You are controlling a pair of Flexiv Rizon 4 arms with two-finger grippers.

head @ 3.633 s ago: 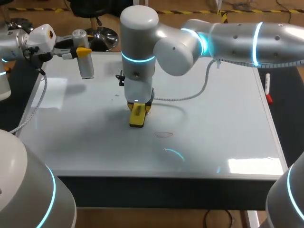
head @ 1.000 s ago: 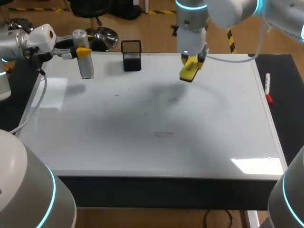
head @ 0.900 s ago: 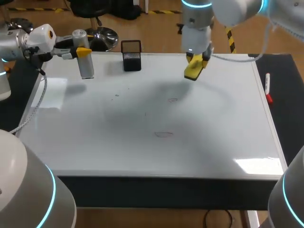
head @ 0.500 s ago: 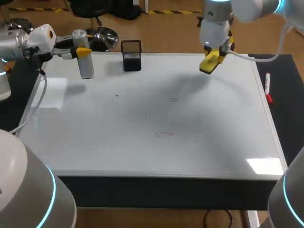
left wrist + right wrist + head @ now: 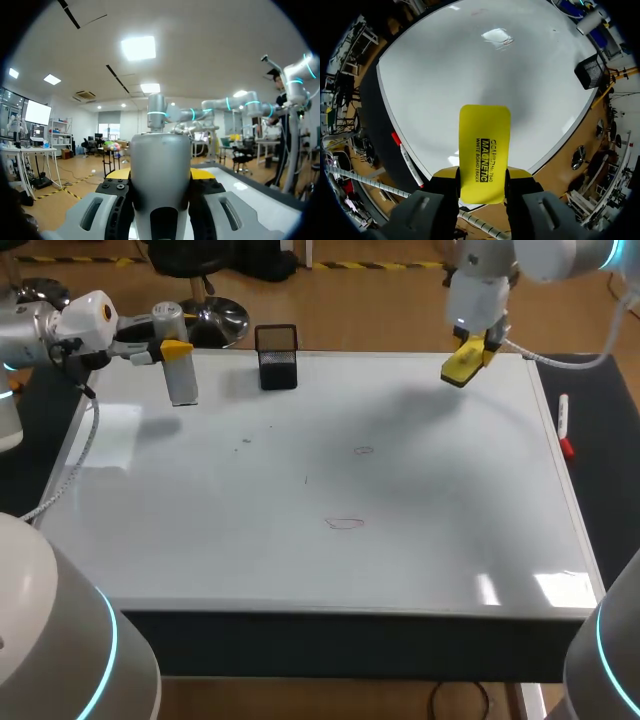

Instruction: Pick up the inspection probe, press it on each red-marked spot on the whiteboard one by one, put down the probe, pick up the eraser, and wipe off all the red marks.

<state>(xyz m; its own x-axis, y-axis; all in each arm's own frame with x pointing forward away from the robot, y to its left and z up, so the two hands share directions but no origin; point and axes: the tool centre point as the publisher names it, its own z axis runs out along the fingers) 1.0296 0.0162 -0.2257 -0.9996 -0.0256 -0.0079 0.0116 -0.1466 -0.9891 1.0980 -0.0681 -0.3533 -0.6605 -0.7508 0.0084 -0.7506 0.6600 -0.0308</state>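
You are working in a robotics lab, at a test bench. Two grey robot arms with glowing blue rings reach over the table: the left arm (image 5: 40,330) comes in at 10 o'clock, the right arm (image 5: 482,295) at 1 o'clock. The tabletop is a whiteboard (image 5: 300,560) laid flat, with faint pen marks (image 5: 345,523) near its middle. Your left gripper (image 5: 165,348) is clamped on a metal probe (image 5: 180,380) at 10 o'clock. Your right gripper (image 5: 478,343) grips a yellow eraser (image 5: 464,364) over the far edge at 1 o'clock. A black mesh holder (image 5: 277,370) stands between 11 and 12 o'clock. A marker (image 5: 564,418) lies on the dark strip at 2 o'clock. A cable (image 5: 75,465) trails along the board at 9 o'clock.
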